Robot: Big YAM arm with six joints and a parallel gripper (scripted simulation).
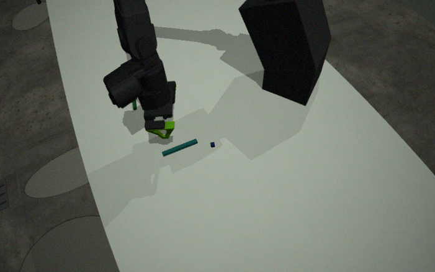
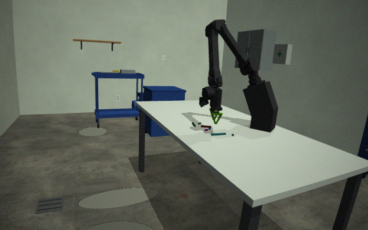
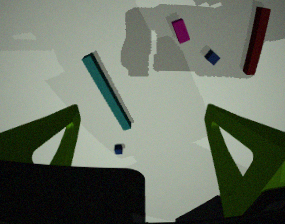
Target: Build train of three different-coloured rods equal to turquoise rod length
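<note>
The turquoise rod (image 1: 179, 147) lies flat on the white table; it also shows in the wrist view (image 3: 108, 91) and in the exterior view (image 2: 218, 134). A small blue rod (image 1: 212, 144) (image 3: 118, 149) lies just past its end. A magenta rod (image 3: 181, 30), a second blue rod (image 3: 213, 58) and a red rod (image 3: 257, 40) lie close together further off. A green rod (image 1: 134, 104) shows partly behind the arm. My gripper (image 1: 161, 130) hangs above the table beside the turquoise rod, fingers wide open and empty (image 3: 146, 143).
The robot's black base block (image 1: 285, 47) stands on the table at the back right. The table's left edge runs close to the rods. A blue cart (image 2: 118, 94) and a blue cabinet (image 2: 162, 108) stand on the floor beyond the table.
</note>
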